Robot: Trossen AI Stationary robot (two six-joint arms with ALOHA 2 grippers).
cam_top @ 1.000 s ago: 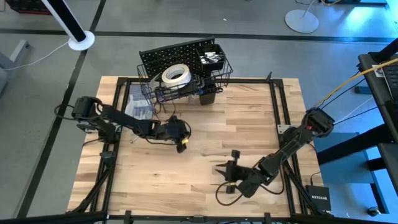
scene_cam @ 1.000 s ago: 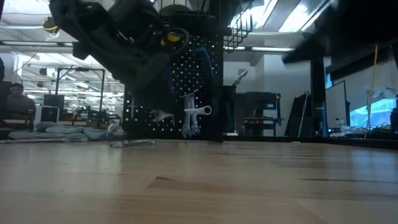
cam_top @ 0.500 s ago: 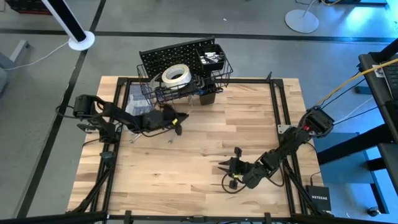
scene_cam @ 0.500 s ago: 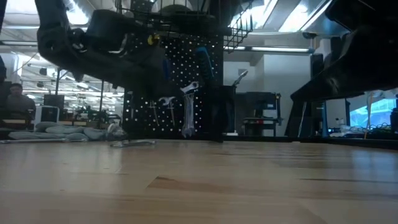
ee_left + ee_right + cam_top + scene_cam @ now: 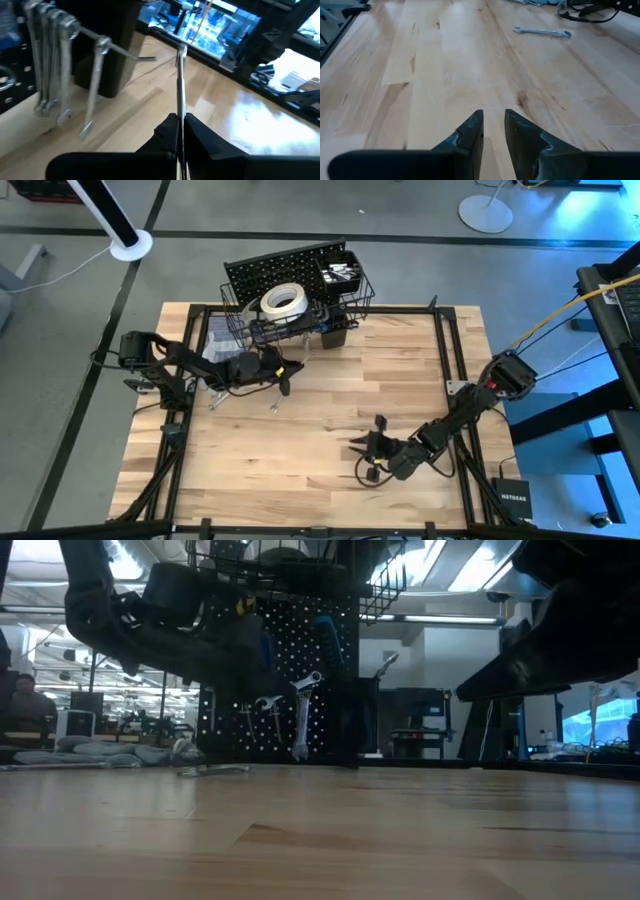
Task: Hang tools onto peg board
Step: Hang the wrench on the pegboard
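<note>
From above, the left gripper (image 5: 284,379) sits close before the peg board (image 5: 275,270); the right gripper (image 5: 366,450) has drawn slightly back. Level with the table, a wrench (image 5: 301,716) hangs upright, earlier tilted. The left wrist view alone shows fingers (image 5: 197,137) pinching that wrench (image 5: 180,87), other wrenches (image 5: 47,60) pegged beside. The right wrist view shows fingers (image 5: 470,131) slightly spread, empty, another wrench (image 5: 542,32) lying far ahead.

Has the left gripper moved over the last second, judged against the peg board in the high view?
Yes. The left gripper, shut on a wrench, has gone up the picture toward the peg board, from mid-table to just below its wire basket.
</note>
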